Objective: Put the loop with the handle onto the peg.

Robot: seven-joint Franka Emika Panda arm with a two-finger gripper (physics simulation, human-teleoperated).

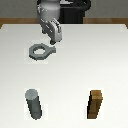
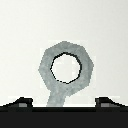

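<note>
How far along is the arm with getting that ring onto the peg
Done: the gripper has reached the handle of the loop with the handle, which lies flat on the table. In hand: the wrist view shows the fingers spread either side of the handle, not closed. Left: grasp, lift, carry to the upright peg and lower the hole over it.

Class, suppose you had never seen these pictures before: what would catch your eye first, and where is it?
The grey loop with the handle lies flat on the white table, with the gripper poised open over its handle. Nearer the camera stand the grey peg towards the exterior view's left and a brown wooden block towards its right.
</note>
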